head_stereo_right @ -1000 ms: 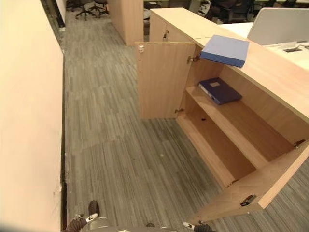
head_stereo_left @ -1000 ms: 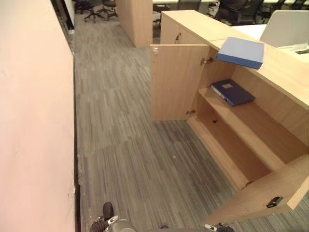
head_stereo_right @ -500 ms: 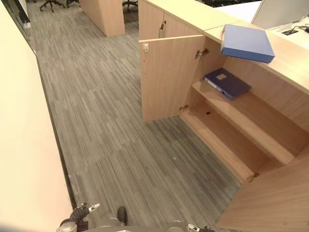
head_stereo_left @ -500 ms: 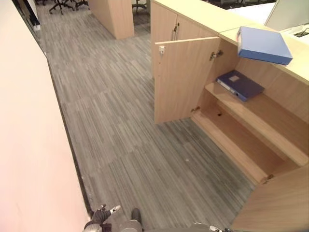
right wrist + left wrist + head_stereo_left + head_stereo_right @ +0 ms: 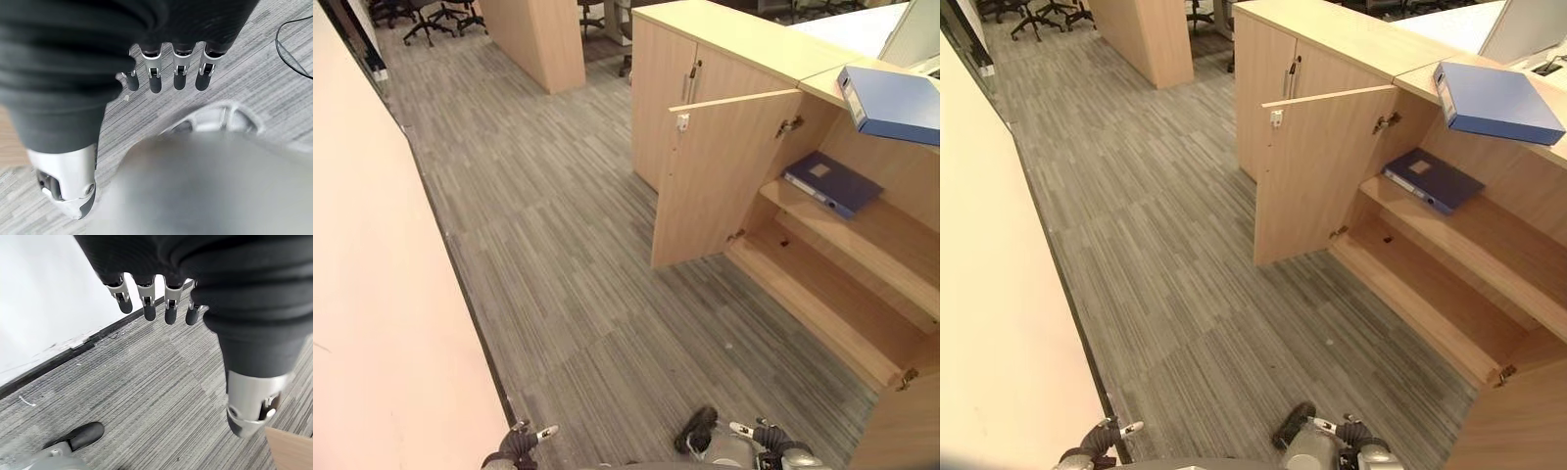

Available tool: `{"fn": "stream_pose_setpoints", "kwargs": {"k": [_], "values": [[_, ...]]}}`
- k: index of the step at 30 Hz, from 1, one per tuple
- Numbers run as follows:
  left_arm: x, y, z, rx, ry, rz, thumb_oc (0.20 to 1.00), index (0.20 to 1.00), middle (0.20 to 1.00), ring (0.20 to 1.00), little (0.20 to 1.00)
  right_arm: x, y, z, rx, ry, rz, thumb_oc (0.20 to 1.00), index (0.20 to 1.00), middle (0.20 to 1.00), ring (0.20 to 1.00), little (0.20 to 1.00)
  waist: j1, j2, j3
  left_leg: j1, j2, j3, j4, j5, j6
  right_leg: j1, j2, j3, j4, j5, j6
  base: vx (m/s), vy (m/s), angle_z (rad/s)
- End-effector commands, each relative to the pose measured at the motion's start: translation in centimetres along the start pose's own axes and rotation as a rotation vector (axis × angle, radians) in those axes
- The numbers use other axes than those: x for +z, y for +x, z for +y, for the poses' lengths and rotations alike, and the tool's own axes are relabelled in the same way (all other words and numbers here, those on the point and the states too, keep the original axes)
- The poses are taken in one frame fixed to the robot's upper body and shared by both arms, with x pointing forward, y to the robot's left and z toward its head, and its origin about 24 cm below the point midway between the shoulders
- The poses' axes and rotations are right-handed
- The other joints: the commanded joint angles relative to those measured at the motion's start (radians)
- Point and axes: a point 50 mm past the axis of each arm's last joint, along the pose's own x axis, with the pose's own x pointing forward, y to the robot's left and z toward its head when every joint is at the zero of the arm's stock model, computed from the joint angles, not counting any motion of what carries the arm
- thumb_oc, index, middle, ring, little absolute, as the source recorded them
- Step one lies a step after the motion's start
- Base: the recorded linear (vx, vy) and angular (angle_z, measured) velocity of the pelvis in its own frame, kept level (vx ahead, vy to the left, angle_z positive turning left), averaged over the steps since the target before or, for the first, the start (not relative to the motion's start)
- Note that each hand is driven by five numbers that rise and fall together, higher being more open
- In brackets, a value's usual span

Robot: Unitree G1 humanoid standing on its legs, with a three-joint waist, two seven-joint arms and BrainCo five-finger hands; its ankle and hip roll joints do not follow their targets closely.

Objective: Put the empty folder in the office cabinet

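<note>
Grey striped carpet floor (image 5: 568, 245) fronts an open wooden office cabinet (image 5: 724, 176). A light blue folder (image 5: 896, 103) lies on the cabinet's top surface, a dark blue folder (image 5: 832, 183) on its shelf, both well ahead of the hands. Left hand (image 5: 151, 303) and right hand (image 5: 166, 73) hang low, fingers relaxed, empty.

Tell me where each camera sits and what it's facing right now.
Left eye: on the head, looking down at the floor, the open cabinet, the dark folder on its shelf and the light folder on top; both hands at the lower edge.
Right eye: same scene from slightly aside.
Left wrist: along the left hand, hanging open over floor by the wall.
Right wrist: along the right hand, open, over floor.
The eye views share cabinet and folders; all four share the floor.
</note>
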Motion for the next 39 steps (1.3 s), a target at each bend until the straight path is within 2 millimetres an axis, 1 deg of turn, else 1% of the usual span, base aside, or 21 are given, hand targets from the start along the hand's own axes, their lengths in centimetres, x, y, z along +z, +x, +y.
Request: {"fn": "stream_pose_setpoints", "kwargs": {"k": [1,5,6,7,8,9,10,11,12,13,14,15,16,18,21,23,24,28,31,38,39], "values": [[-1.1,-0.2,0.7,0.016,0.028,0.042,1.0,1.0,1.0,1.0,1.0,0.4,0.1,0.6,0.011,-0.032,-0.003,1.0,1.0,1.0,1.0,1.0,0.035,-0.038,0.017,-0.042,0.075,0.012,-0.007,0.011,-0.059,0.123,0.01,0.096,-0.259,0.204,0.045,0.15,-0.047,0.08],[-2.4,-0.5,0.5,0.006,0.033,0.091,1.0,1.0,1.0,1.0,1.0,-0.4,0.0,0.6,0.01,-0.012,0.013,1.0,1.0,1.0,1.0,1.0,0.025,-0.052,-0.002,-0.012,0.057,0.026,0.017,-0.047,-0.051,0.138,0.037,0.13,-0.259,0.185,0.021,0.3,-0.056,-0.12],[-2.6,-0.6,0.2,-0.001,0.022,0.102,1.0,1.0,1.0,1.0,1.0,-0.8,-0.1,0.5,0.005,0.011,0.02,1.0,1.0,1.0,1.0,1.0,0.011,-0.054,-0.009,0.002,0.07,0.033,0.063,-0.09,-0.051,0.143,0.067,0.155,-0.248,0.167,0.005,0.55,-0.152,-0.54],[-2.2,-0.4,-0.3,-0.028,0.058,0.088,1.0,1.0,1.0,1.0,1.0,-0.9,-0.1,0.2,-0.006,0.057,0.016,1.0,1.0,1.0,1.0,1.0,-0.02,-0.056,-0.016,0.007,0.102,0.057,0.144,-0.127,-0.07,0.153,0.102,0.172,-0.231,0.129,-0.023,0.43,-0.153,-0.47],[-2.2,-0.4,-0.3,-0.028,0.058,0.088,1.0,1.0,1.0,1.0,1.0,-0.9,-0.1,0.2,-0.007,0.057,0.016,1.0,1.0,1.0,1.0,1.0,-0.018,-0.054,-0.016,0.003,0.107,0.058,0.155,-0.133,-0.073,0.153,0.105,0.172,-0.23,0.125,-0.025,0.39,-0.253,-0.53],[-0.9,-0.1,-0.9,-0.057,0.1,0.043,1.0,1.0,1.0,1.0,1.0,-0.6,-0.1,0.3,-0.005,0.083,-0.002,1.0,1.0,1.0,1.0,1.0,-0.045,-0.057,-0.02,-0.026,0.203,0.103,0.333,-0.106,-0.13,0.177,0.145,0.188,-0.22,0.083,-0.062,0.34,-0.306,-0.41],[1.2,0.3,-1.5,-0.067,0.1,-0.035,1.0,1.0,1.0,1.0,1.0,-0.4,-0.1,0.4,-0.004,0.068,-0.01,1.0,1.0,1.0,1.0,1.0,-0.047,-0.066,-0.009,-0.059,0.268,0.123,0.507,-0.047,-0.173,0.21,0.169,0.199,-0.222,0.059,-0.087,0.33,-0.313,-0.47],[1.2,0.3,-1.5,-0.066,0.1,-0.036,1.0,1.0,1.0,1.0,1.0,-0.4,-0.1,0.4,-0.004,0.069,-0.011,1.0,1.0,1.0,1.0,1.0,-0.044,-0.063,-0.007,-0.065,0.278,0.123,0.524,-0.052,-0.178,0.21,0.176,0.2,-0.224,0.056,-0.091,0.21,-0.227,-0.81],[3.9,0.6,-2.1,-0.078,0.092,-0.136,1.0,1.0,1.0,1.0,1.0,-0.1,-0.1,0.3,-0.009,0.045,-0.017,1.0,1.0,1.0,1.0,1.0,-0.045,-0.068,0.008,-0.101,0.351,0.156,0.622,0.002,-0.207,0.238,0.204,0.208,-0.232,0.018,-0.118,0.06,-0.104,-1.25],[3.9,0.6,-2.1,-0.078,0.091,-0.137,1.0,1.0,1.0,1.0,1.0,-0.1,0.0,0.3,-0.009,0.045,-0.018,1.0,1.0,1.0,1.0,1.0,-0.042,-0.067,0.009,-0.103,0.357,0.157,0.63,0.001,-0.209,0.237,0.208,0.211,-0.232,0.015,-0.121,0.08,-0.085,-1.41],[5.1,0.6,-2.4,-0.088,0.075,-0.187,1.0,1.0,1.0,1.0,1.0,0.2,0.0,0.2,-0.013,0.043,-0.025,1.0,1.0,1.0,1.0,1.0,-0.04,-0.073,0.014,-0.127,0.39,0.174,0.633,-0.004,-0.203,0.246,0.21,0.216,-0.24,0.004,-0.126,0.03,-0.001,-1.31],[6.2,0.5,-2.8,-0.101,0.062,-0.231,1.0,1.0,1.0,1.0,1.0,0.4,0.0,0.1,-0.015,0.039,-0.034,1.0,1.0,1.0,1.0,1.0,-0.034,-0.083,0.018,-0.169,0.403,0.168,0.625,-0.032,-0.183,0.258,0.209,0.228,-0.256,0.001,-0.124,0.08,0.054,-0.82],[8.2,0.3,-3.2,-0.127,0.065,-0.315,1.0,1.0,1.0,1.0,1.0,0.9,0.0,0.1,-0.013,0.015,-0.053,1.0,1.0,1.0,1.0,1.0,-0.017,-0.093,0.02,-0.24,0.392,0.115,0.524,-0.065,-0.155,0.273,0.22,0.273,-0.286,0.005,-0.111,0.09,0.109,-0.79],[8.7,0.2,-3.1,-0.129,0.066,-0.34,1.0,1.0,1.0,1.0,1.0,0.9,0.0,0.2,-0.005,-0.005,-0.054,1.0,1.0,1.0,1.0,1.0,-0.004,-0.099,0.019,-0.257,0.368,0.09,0.45,-0.045,-0.153,0.268,0.22,0.298,-0.293,0.006,-0.102,0.07,0.11,-1.1],[9.8,-0.1,-3.2,-0.151,0.091,-0.402,1.0,1.0,1.0,1.0,1.0,1.0,0.0,0.4,0.013,-0.063,-0.061,1.0,1.0,1.0,1.0,1.0,0.038,-0.085,0.019,-0.294,0.354,-0.103,0.192,0.094,-0.185,0.281,0.244,0.405,-0.303,-0.009,-0.088,0.17,0.158,-1.22],[10.4,-0.5,-3.8,-0.186,0.141,-0.437,1.0,1.0,1.0,1.0,1.0,1.1,0.1,0.5,0.016,-0.079,-0.059,1.0,1.0,1.0,1.0,1.0,0.042,-0.076,0.027,-0.281,0.335,-0.183,0.147,0.11,-0.182,0.295,0.253,0.462,-0.293,-0.014,-0.083,0.21,0.155,-1.34],[10.9,-0.8,-4.2,-0.221,0.185,-0.471,1.0,1.0,1.0,1.0,1.0,1.1,0.1,0.3,0.013,-0.075,-0.06,1.0,1.0,1.0,1.0,1.0,0.028,-0.065,0.022,-0.262,0.33,-0.183,0.122,0.109,-0.188,0.3,0.251,0.474,-0.289,-0.017,-0.079,0.19,0.218,-1.18],[11.4,-1.7,-4.3,-0.287,0.26,-0.526,1.0,1.0,1.0,1.0,1.0,0.5,0.0,0.2,0.018,-0.07,-0.042,1.0,1.0,1.0,1.0,1.0,0.019,-0.047,-0.008,-0.219,0.278,-0.181,0.095,0.091,-0.166,0.311,0.226,0.524,-0.27,-0.021,-0.066,0.2,0.256,-0.72],[11.1,-1.9,-4.5,-0.31,0.274,-0.52,1.0,1.0,1.0,1.0,1.0,-0.2,-0.1,0.4,0.027,-0.083,-0.009,1.0,1.0,1.0,1.0,1.0,0.005,-0.039,-0.021,-0.185,0.227,-0.138,0.078,0.073,-0.128,0.3,0.191,0.558,-0.218,-0.031,-0.044,0.18,0.296,-0.22],[11.4,-2.2,-4.1,-0.321,0.247,-0.538,1.0,1.0,1.0,1.0,1.0,-0.1,-0.1,0.5,0.037,-0.09,-0.007,1.0,1.0,1.0,1.0,1.0,0.002,-0.031,-0.021,-0.163,0.171,-0.12,0.056,0.05,-0.076,0.264,0.151,0.594,-0.154,-0.03,-0.011,0.08,0.169,-0.25],[11.3,-2.2,-4.3,-0.327,0.222,-0.53,1.0,1.0,1.0,1.0,1.0,-0.2,-0.1,0.8,0.045,-0.094,-0.003,1.0,1.0,1.0,1.0,1.0,0.0,-0.027,-0.023,-0.155,0.148,-0.106,0.041,0.044,-0.056,0.25,0.132,0.598,-0.131,-0.021,0.005,0.08,0.223,-0.11]]}}
